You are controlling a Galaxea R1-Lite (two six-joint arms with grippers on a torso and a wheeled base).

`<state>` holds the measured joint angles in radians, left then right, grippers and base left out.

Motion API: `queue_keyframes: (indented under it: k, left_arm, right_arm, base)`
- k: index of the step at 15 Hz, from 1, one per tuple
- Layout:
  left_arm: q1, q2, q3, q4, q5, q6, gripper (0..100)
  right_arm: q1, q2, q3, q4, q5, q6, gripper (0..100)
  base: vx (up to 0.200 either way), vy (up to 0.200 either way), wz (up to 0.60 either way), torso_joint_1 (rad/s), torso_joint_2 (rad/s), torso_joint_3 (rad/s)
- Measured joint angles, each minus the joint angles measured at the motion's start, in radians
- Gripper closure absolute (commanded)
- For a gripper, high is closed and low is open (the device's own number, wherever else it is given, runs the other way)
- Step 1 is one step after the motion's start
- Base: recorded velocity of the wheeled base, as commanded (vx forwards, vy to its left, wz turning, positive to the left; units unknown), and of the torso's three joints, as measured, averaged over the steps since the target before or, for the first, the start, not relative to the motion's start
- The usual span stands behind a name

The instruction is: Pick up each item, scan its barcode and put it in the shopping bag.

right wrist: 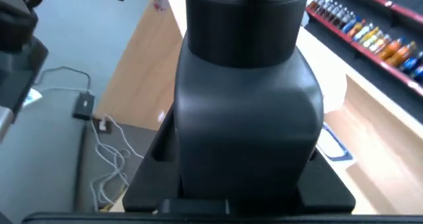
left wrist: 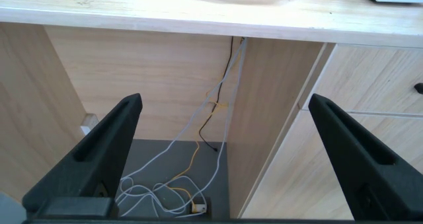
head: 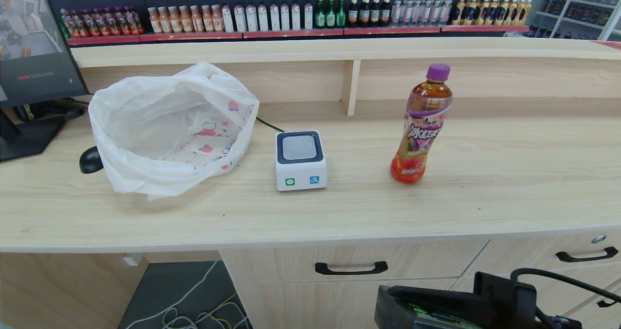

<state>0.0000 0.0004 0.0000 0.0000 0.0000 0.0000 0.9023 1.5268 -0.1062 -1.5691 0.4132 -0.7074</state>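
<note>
Now: bottle untouched, arms low before the counter.
Bottle (head: 421,125) stands upright toward the counter's (head: 339,212) right side, well back from the front edge; scanner (head: 301,160) mid-counter, shopping bag (head: 126,173) open near the left end. Left gripper (left wrist: 225,102) sits below the front edge, jaws spread wide, holding nothing. Right arm (head: 499,295) is low at front right, and its jaws are partly closed. Best grasp, I judge: mid-body, barcode left clear. Open wood surrounds the bottle; mind the front lip and back ledge (head: 339,47).
</note>
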Motion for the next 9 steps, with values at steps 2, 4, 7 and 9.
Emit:
queue_keyframes:
  k: [2,4,7,9]
  left_arm:
    - [0.000,0.000,0.000,0.000,0.000,0.000,0]
    - [0.000,0.000,0.000,0.000,0.000,0.000,0]
    - [0.000,0.000,0.000,0.000,0.000,0.000,0]
    - [0.000,0.000,0.000,0.000,0.000,0.000,0]
  right_arm:
    - [-0.007,-0.010,0.001,0.000,-0.005,0.078,100]
    - [-0.014,-0.020,-0.005,-0.001,-0.104,0.244,100]
    - [-0.016,-0.040,0.000,0.000,-0.331,0.456,100]
    - [-0.014,-0.056,0.000,-0.001,-0.520,0.643,100]
  base:
    - [0.000,0.000,0.00,0.000,0.00,0.000]
    - [0.000,0.000,0.00,0.000,0.00,0.000]
    - [0.000,0.000,0.00,0.000,0.00,0.000]
    - [0.000,0.000,0.00,0.000,0.00,0.000]
